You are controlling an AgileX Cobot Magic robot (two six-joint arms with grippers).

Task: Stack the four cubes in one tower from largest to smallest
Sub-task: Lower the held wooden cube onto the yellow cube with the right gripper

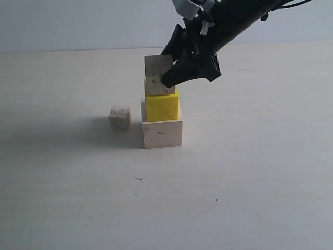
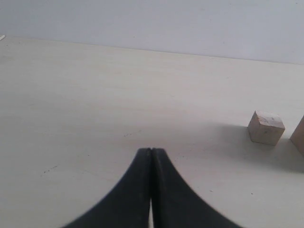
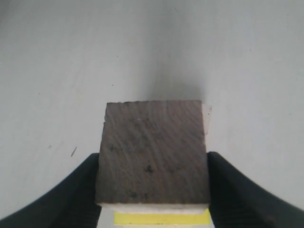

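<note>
Cubes are standing stacked near the centre of the exterior view: the large pale wooden cube is resting on the table and the yellow cube is sitting on top of it. Just above the yellow one, the right gripper is reaching in from the upper right and clamping a speckled pale cube between its black fingers. This cube is leaning slightly, its lower edge lying at the yellow top, though whether they are touching cannot be told. The right wrist view is showing the same grip, with a yellow strip just under the block. The smallest cube is lying on the table just left of the large cube, apart from it. The left gripper is hanging over the table with its jaws pressed together, holding nothing
</note>
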